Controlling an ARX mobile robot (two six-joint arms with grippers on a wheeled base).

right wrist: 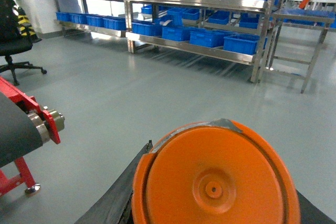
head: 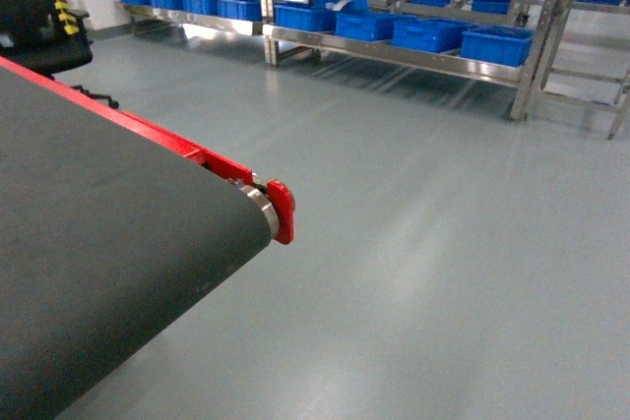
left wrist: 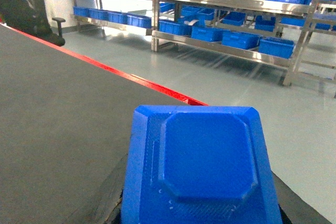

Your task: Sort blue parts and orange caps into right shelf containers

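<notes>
Left pincer: not visible as such in its wrist view, jaws hidden; filling the lower frame, a flat blue plastic part point(left wrist: 202, 169) with chamfered corners and a raised octagonal centre panel, apparently carried there, though grip itself impossible to confirm. Right pincer: likewise hidden; close under the lens, a round orange plastic cap point(right wrist: 215, 179) with a raised rim and a small centre hole, seemingly held, jaw state not to be told. Neither arm visible in the head view.

Outward from there: dark grey conveyor belt point(head: 98, 243) with red side rail and red end bracket on the left, bare grey-green floor beyond, black office chair point(right wrist: 13, 43) at far left.

Well apart, straight ahead and slightly right across the open floor: stainless steel shelving point(head: 413, 51) carrying bright-blue rectangular plastic crates point(head: 497, 43), ribbed walls, thick rims, open tops up, standing in a row along the lower shelf with more above. Row's long axis running left to right, slanting away toward the left. Rightmost crates nearer the right arm's side.

Judged: both pieces in hand, base approach across the floor needed before either arm can reach a crate.
</notes>
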